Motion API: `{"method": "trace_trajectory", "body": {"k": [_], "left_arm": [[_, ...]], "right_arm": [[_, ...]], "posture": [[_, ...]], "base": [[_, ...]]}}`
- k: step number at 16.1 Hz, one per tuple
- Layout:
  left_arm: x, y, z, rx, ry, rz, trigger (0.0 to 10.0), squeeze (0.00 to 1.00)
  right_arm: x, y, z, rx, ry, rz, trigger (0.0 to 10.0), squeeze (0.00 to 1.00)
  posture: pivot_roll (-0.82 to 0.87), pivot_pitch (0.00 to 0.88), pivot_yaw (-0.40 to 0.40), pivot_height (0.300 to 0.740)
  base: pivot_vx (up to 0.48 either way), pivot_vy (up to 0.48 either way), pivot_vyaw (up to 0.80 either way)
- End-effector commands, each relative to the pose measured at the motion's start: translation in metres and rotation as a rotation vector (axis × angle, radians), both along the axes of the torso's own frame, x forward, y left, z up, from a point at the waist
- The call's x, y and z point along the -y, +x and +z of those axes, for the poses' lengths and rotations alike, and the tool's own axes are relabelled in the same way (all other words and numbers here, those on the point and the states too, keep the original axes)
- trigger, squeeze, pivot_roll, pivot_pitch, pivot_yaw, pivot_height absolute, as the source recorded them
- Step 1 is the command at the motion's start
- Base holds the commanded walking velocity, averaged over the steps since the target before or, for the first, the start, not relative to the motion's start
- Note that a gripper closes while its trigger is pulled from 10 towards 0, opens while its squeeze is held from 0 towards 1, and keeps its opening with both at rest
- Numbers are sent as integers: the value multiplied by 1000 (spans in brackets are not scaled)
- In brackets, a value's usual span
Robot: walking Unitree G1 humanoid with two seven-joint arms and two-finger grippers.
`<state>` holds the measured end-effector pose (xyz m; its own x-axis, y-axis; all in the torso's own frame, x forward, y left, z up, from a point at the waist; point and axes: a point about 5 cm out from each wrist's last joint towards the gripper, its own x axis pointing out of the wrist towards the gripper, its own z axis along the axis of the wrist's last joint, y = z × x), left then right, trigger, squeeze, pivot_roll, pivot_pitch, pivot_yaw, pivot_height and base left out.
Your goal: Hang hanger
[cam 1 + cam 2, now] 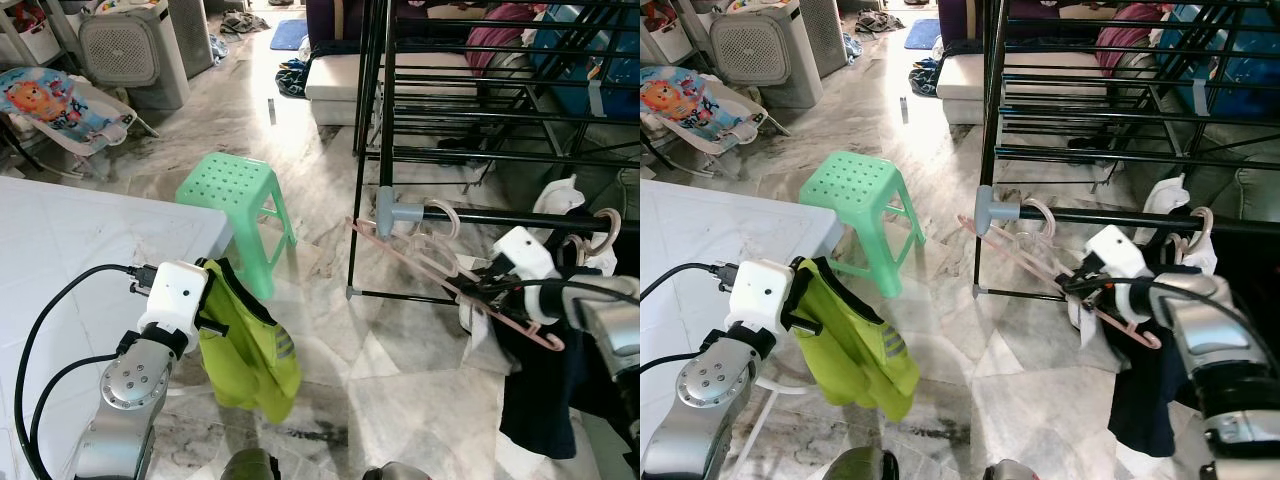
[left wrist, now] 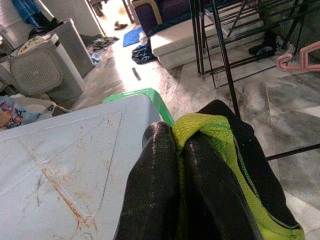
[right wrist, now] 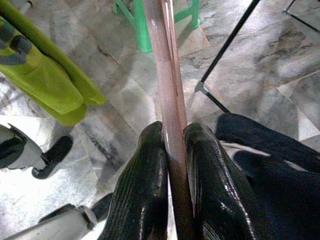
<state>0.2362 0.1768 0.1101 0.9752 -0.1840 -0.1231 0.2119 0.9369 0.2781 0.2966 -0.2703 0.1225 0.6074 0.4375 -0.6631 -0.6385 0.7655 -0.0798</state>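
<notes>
My right gripper (image 1: 482,286) is shut on the lower bar of a pink hanger (image 1: 420,262), which slants from low on my right up to the left. In the right wrist view the hanger bar (image 3: 170,90) runs between the closed fingers (image 3: 145,170). The hanger's hook (image 1: 447,217) sits at the black rack rail (image 1: 520,217), beside the rail's grey end cap (image 1: 391,212); whether it rests on the rail I cannot tell. My left gripper (image 2: 177,145) is shut on a yellow-green shirt with black trim (image 1: 245,350), which hangs beside the table.
A green plastic stool (image 1: 235,195) stands between the white table (image 1: 80,250) and the black drying rack (image 1: 450,100). A dark garment (image 1: 540,390) and pink hangers (image 1: 560,195) hang on the rail at my right. A laundry hamper (image 1: 130,40) and a baby bouncer (image 1: 50,105) stand far left.
</notes>
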Motion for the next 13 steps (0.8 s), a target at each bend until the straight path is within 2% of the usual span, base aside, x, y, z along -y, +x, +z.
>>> {"method": "trace_trajectory", "body": {"k": [1,9,13], "left_arm": [[1,1,1,3,9,-3,10000,0],[0,-1,0,-5,12,-2,10000,0],[2,0,3,8,5,-4,10000,0]], "right_arm": [[-1,3,7,12,-11,23,0,0],[-6,4,0,-37,-15,80,0,0],[-19,9,-3,24,93,-42,0,0]], "posture": [[33,59,37,740],[42,65,30,740],[45,57,24,740]], "base": [[0,0,0],[0,0,0],[0,0,0]]}}
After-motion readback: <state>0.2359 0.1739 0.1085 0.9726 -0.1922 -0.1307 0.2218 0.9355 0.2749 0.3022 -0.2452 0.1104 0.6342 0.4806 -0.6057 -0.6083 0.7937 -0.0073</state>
